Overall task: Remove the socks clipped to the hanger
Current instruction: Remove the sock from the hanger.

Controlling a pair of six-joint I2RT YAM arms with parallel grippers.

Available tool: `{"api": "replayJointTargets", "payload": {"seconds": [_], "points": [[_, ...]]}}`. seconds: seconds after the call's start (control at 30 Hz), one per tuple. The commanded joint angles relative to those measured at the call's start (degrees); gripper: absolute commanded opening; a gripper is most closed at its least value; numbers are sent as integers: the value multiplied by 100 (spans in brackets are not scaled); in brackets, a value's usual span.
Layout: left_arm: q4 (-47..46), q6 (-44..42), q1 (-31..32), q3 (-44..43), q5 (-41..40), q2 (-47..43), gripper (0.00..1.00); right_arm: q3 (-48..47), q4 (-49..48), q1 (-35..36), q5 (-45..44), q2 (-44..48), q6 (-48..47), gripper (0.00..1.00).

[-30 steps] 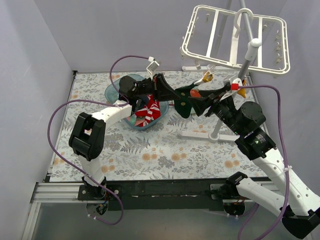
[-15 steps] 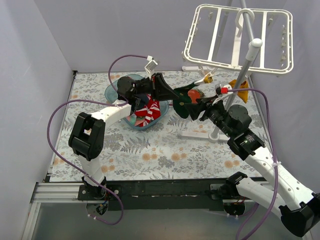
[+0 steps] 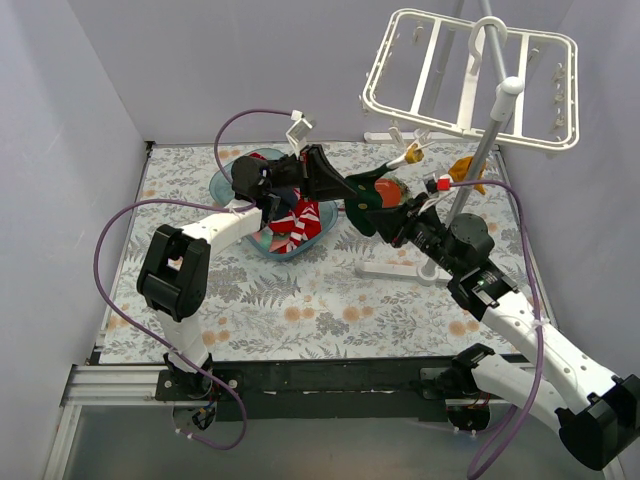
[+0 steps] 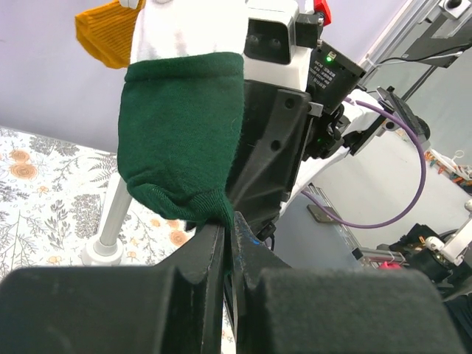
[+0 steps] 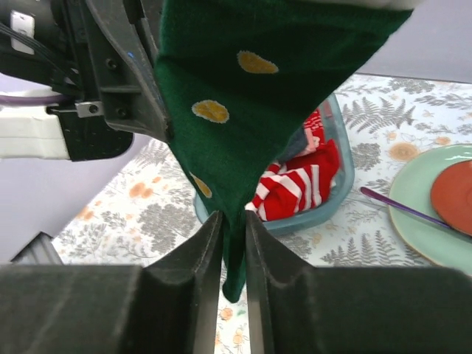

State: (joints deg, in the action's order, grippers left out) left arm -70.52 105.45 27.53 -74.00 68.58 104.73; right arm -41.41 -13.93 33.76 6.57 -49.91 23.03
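The soft, knitted dark green sock [image 5: 251,96] with yellow dots hangs above the floral counter [image 3: 300,300] at 3 o'clock from the blue tub [image 5: 345,166], its edge pinched in the fully closed left gripper [image 4: 228,232] and its tip squeezed in the narrow right gripper [image 5: 232,236].

lab test booth: plain lilac walls [image 3: 250,60] enclose a floral-cloth table [image 3: 300,310].
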Motion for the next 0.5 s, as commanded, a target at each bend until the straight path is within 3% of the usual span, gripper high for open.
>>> {"api": "replayJointTargets", "payload": {"seconds": [0.0, 0.1, 0.17, 0.23, 0.47], "points": [[-392, 230, -28, 8, -90, 12, 0, 62, -645, -18, 257, 139, 308, 18], [-252, 222, -28, 43, -186, 30, 0, 36, -532, -18, 213, 236, 308, 1], [-33, 100, -20, 78, -301, 13, 0, -42, -461, -18, 222, 297, 308, 1], [387, -59, -11, 87, -458, -5, 6, -95, -374, -18, 248, 350, 308, 1], [1443, -920, 103, 87, -731, -233, 6, -157, -66, -10, 275, 429, 299, 1]]}}
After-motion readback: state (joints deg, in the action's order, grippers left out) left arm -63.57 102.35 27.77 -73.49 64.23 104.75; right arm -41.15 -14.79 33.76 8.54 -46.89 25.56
